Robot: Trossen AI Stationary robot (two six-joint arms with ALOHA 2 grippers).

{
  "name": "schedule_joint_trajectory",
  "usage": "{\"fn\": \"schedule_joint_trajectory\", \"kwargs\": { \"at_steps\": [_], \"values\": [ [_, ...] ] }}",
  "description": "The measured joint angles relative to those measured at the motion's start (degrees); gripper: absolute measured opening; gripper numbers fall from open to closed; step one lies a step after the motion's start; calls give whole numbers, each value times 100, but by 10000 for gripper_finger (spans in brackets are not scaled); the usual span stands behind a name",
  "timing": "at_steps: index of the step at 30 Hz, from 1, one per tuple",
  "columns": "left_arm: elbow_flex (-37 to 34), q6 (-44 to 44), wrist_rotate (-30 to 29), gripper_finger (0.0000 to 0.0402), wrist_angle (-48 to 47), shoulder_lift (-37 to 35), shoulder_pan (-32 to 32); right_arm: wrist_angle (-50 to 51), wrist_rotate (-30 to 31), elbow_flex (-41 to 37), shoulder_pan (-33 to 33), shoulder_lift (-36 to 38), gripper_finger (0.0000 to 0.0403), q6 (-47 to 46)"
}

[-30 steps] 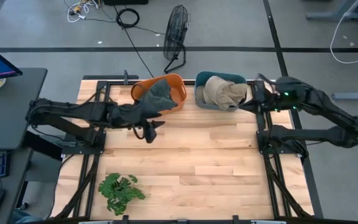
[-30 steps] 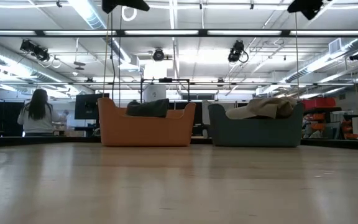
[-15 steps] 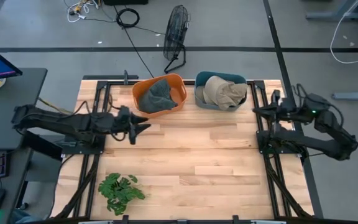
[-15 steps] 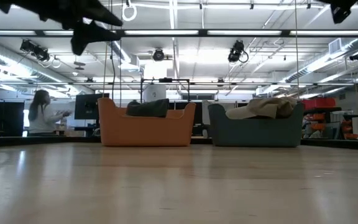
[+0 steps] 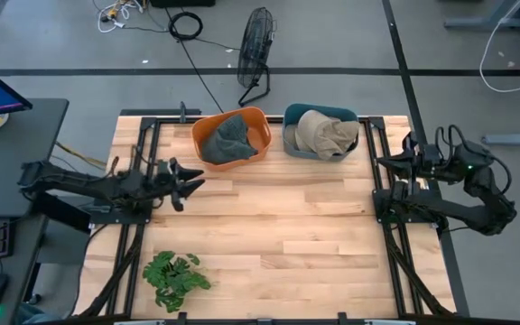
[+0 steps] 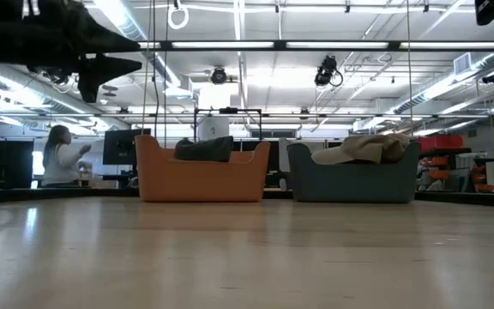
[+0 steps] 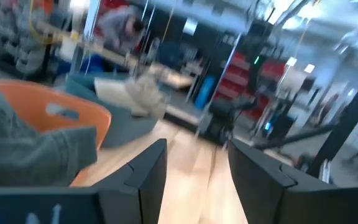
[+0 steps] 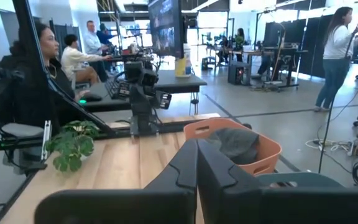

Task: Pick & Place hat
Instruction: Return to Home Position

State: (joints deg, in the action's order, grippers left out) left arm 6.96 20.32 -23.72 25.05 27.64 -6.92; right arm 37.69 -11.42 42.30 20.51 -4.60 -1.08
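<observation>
A dark grey hat (image 5: pixel 228 140) lies in the orange basket (image 5: pixel 201 128) at the table's far edge. A tan hat (image 5: pixel 325 133) lies in the blue-grey basket (image 5: pixel 289 144) beside it, draped over its rim. In the low view the grey hat (image 6: pixel 204 150) and the tan hat (image 6: pixel 358 150) stick up above their baskets. My left gripper (image 5: pixel 188 181) hovers open, above the table to the left of the orange basket, and holds nothing; its fingers (image 7: pixel 148 168) stand apart. My right gripper (image 5: pixel 388 162) is shut and empty, over the table's right edge.
A green leafy plant (image 5: pixel 177 271) lies near the table's near-left corner. A floor fan (image 5: pixel 255 41) stands beyond the far edge. Bare wood spreads across the table's middle and near side. People stand and sit in the room behind.
Both arms have drawn back from the baskets. My left gripper went from beside the orange basket toward the table's left edge and lower in the low view. My right gripper went from beside the blue-grey basket toward the right edge. The hats stayed in their baskets.
</observation>
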Motion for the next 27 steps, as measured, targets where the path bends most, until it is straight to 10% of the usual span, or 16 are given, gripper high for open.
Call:
{"fn": "schedule_joint_trajectory", "kwargs": {
  "at_steps": [11, 27],
  "values": [
    [-631, -725, -110, 177, 1148, -221, 71, -1191, 414, -157, 0, 6, 4, -673],
    [-633, -975, -108, 177, 1111, -219, 424, -5338, -54, -3791, 2, 52, 4, -1515]
  ]
}}
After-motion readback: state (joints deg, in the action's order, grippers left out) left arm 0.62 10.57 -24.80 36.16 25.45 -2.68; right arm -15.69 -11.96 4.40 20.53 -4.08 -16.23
